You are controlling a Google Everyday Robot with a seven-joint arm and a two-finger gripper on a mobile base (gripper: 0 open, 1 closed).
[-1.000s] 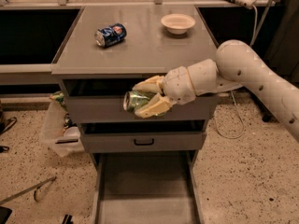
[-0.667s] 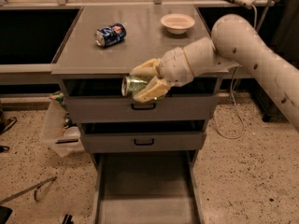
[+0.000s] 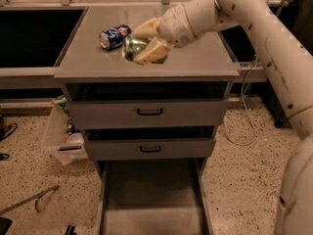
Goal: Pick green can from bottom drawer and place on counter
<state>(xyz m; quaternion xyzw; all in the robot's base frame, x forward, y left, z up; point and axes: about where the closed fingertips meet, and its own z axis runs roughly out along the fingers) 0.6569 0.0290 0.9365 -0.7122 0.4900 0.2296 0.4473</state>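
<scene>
Since the earlier frame the arm (image 3: 259,28) has swung up from in front of the top drawer, so the gripper (image 3: 147,42) is now over the middle of the counter (image 3: 195,60). Its two tan fingers are closed on the green can (image 3: 131,47), which lies on its side between them, just right of and nearer than the blue can (image 3: 115,36); it is held clear of the counter. Below, the bottom drawer (image 3: 151,199) stands pulled out, its grey floor showing.
</scene>
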